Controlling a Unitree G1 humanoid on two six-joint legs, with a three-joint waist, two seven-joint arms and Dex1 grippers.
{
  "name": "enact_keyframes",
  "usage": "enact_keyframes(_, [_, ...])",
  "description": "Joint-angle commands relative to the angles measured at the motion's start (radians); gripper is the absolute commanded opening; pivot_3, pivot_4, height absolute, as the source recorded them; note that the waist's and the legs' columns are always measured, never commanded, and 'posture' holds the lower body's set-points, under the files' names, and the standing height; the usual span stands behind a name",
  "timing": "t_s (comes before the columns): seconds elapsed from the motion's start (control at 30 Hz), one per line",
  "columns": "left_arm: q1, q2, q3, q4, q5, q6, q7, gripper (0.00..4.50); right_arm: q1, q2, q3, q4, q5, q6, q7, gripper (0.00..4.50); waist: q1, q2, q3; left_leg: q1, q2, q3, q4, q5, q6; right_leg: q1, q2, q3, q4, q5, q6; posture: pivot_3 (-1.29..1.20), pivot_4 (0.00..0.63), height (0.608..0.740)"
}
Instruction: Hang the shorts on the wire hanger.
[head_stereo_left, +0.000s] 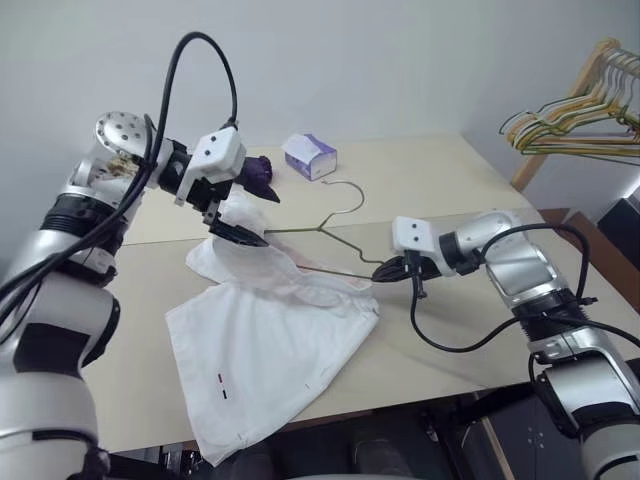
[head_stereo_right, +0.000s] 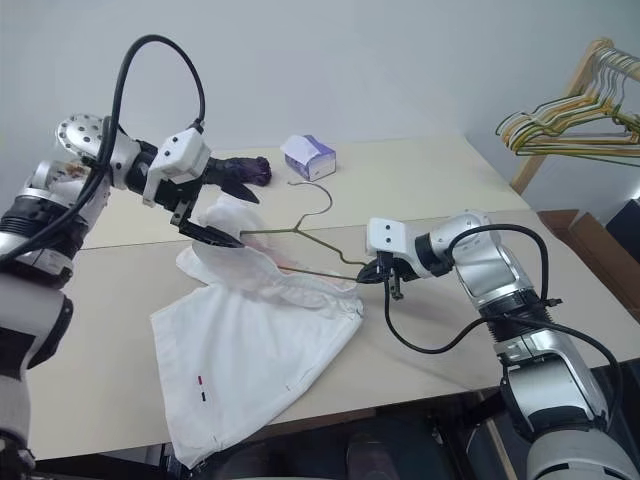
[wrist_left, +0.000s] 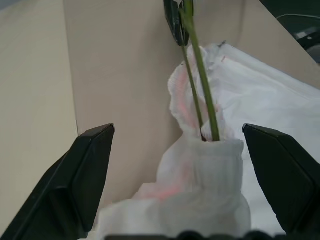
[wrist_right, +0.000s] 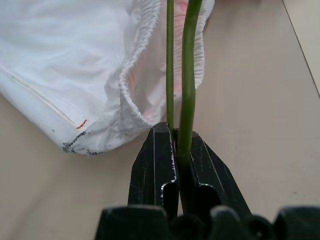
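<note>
On a pale beige table (head_stereo_left: 440, 175), smooth and matte with a seam running across it where two tops meet, the white shorts (head_stereo_left: 270, 350) lie partly spread and partly lifted. Behind the table stands a plain light grey wall; at the far right a wooden rack (head_stereo_left: 560, 110) carries a bunch of coloured hangers (head_stereo_left: 575, 125), thin yellow, green and orange ones.

A small white-purple tissue box (head_stereo_left: 310, 156) sits near the back of the table, well apart from the shorts, with a dark purple object (head_stereo_left: 258, 172) near it behind the left wrist.

The cloth of the shorts is thin and creased, with a gathered elastic waistband tinted faintly pink and small dark and red marks near one hem. The lower part lies flat toward the near table edge; the waistband end is bunched and raised.

The wire hanger (head_stereo_left: 330, 225) is thin, green-coated wire, triangular with a curved hook pointing toward the tissue box. One end runs into the bunched waistband.

The right gripper (head_stereo_left: 390, 268) is clamped tight on the hanger's corner just beside the waistband. The left gripper (head_stereo_left: 238, 232) has its black fingers (wrist_left: 90, 170) spread wide apart on either side of the raised, bunched cloth
</note>
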Motion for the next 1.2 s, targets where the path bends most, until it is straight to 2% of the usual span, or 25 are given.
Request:
enact_keyframes(0.03, [-0.058, 0.040, -0.069, -0.035, -0.078, -0.017, -0.003, 4.43, -0.027, 0.004, -0.007, -0.017, -0.012, 0.017, -0.014, 0.00, 0.001, 0.000, 0.000, -0.001, -0.001, -0.001, 0.000, 0.000, 0.000, -0.001, 0.000, 0.000, 0.000, 0.000, 0.000, -0.12, 0.000, 0.740])
enact_keyframes(0.23, [-0.060, 0.052, -0.157, 0.015, -0.063, -0.069, -0.003, 4.43, -0.021, 0.001, -0.011, -0.032, -0.013, 0.036, -0.010, 0.00, 0.001, 0.000, 0.001, 0.000, -0.001, -0.001, 0.000, 0.000, 0.000, 0.000, 0.000, 0.000, 0.000, 0.000, 0.001, -0.12, 0.000, 0.740])
enact_keyframes(0.33, [-0.059, 0.033, -0.178, 0.058, -0.041, -0.089, -0.003, 3.89, -0.019, 0.000, -0.015, -0.046, -0.008, 0.048, -0.006, 0.00, 0.001, 0.001, 0.001, 0.000, -0.001, 0.001, 0.001, 0.000, 0.000, 0.000, 0.000, 0.000, 0.000, 0.000, 0.001, -0.12, 0.000, 0.740])
enact_keyframes(0.7, [-0.059, -0.033, -0.177, 0.169, 0.071, -0.158, -0.003, 0.21, -0.017, -0.008, -0.044, -0.094, 0.023, 0.093, -0.004, 0.00, -0.003, 0.000, 0.001, 0.000, -0.001, 0.004, 0.001, 0.000, 0.000, 0.000, 0.000, 0.000, 0.000, 0.000, 0.001, -0.14, 0.000, 0.740])
enact_keyframes(0.73, [-0.058, -0.037, -0.176, 0.181, 0.085, -0.171, -0.003, 0.01, -0.018, -0.007, -0.048, -0.102, 0.032, 0.112, -0.002, 0.00, -0.003, 0.000, 0.001, 0.000, -0.001, 0.004, 0.001, 0.000, 0.000, 0.000, 0.000, 0.000, 0.000, 0.000, 0.001, -0.14, 0.000, 0.740])
enact_keyframes(0.8, [-0.058, -0.050, -0.157, 0.210, 0.117, -0.192, -0.003, 0.01, -0.011, -0.012, -0.056, -0.126, 0.047, 0.105, 0.006, 0.00, -0.004, 0.000, 0.001, 0.000, -0.001, 0.004, 0.001, 0.000, 0.000, 0.000, 0.000, 0.000, 0.000, 0.000, 0.001, -0.14, 0.000, 0.740])
enact_keyframes(0.93, [-0.067, -0.090, -0.062, 0.266, 0.194, -0.209, -0.003, 0.01, 0.031, -0.003, -0.079, -0.141, -0.003, -0.095, -0.110, 0.00, -0.006, 0.000, 0.001, -0.001, -0.001, 0.004, 0.001, 0.000, 0.000, 0.000, 0.000, 0.000, 0.000, 0.000, 0.001, -0.14, 0.000, 0.740])
enact_keyframes(0.97, [-0.068, -0.095, -0.043, 0.272, 0.209, -0.217, -0.003, 0.01, 0.030, 0.002, -0.083, -0.134, -0.004, -0.088, -0.127, 0.00, -0.006, 0.000, 0.001, -0.001, -0.001, 0.004, 0.001, 0.000, 0.000, 0.000, 0.000, 0.000, 0.000, 0.000, 0.001, -0.14, 0.000, 0.740])
enact_keyframes(1.07, [-0.070, -0.102, 0.008, 0.284, 0.245, -0.231, -0.003, 0.00, 0.036, -0.007, -0.099, -0.140, 0.014, -0.073, -0.146, 0.82, -0.010, 0.000, 0.001, 0.000, -0.001, 0.004, 0.001, 0.000, 0.000, 0.000, 0.000, 0.000, 0.000, 0.000, 0.001, -0.14, 0.000, 0.740])
enact_keyframes(1.2, [-0.087, -0.118, 0.100, 0.335, 0.319, -0.252, -0.003, 0.00, 0.065, -0.045, -0.168, -0.193, 0.046, -0.029, -0.179, 2.16, -0.013, 0.000, 0.001, -0.001, -0.001, 0.003, 0.001, 0.000, 0.001, 0.000, 0.000, 0.000, 0.000, 0.000, 0.001, -0.14, 0.000, 0.740])
